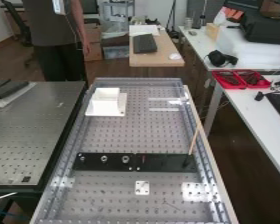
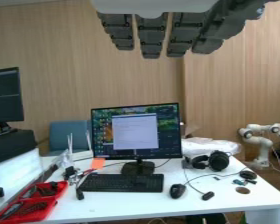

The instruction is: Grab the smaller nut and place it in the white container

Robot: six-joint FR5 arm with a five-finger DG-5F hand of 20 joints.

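Dark grey fingers of the hand (image 2: 152, 35) hang straight in the wrist view, with nothing held among them. On the flat black bar (image 1: 165, 162) in the high view, the smaller nut (image 1: 82, 158) stands at the left end of a row. Beside it is the larger nut (image 1: 104, 158), then the bearing (image 1: 125, 159). Farther up the bench, near its far left corner, the white container (image 1: 107, 101) sits on a white base.
A thin wooden stick (image 1: 194, 141) rises from the bar's right part. A small white plate (image 1: 142, 188) lies on the perforated bench (image 1: 117, 135) below the bar. The wrist view faces a desk (image 2: 150, 200) with a monitor (image 2: 136, 132) and red trays (image 2: 32, 202).
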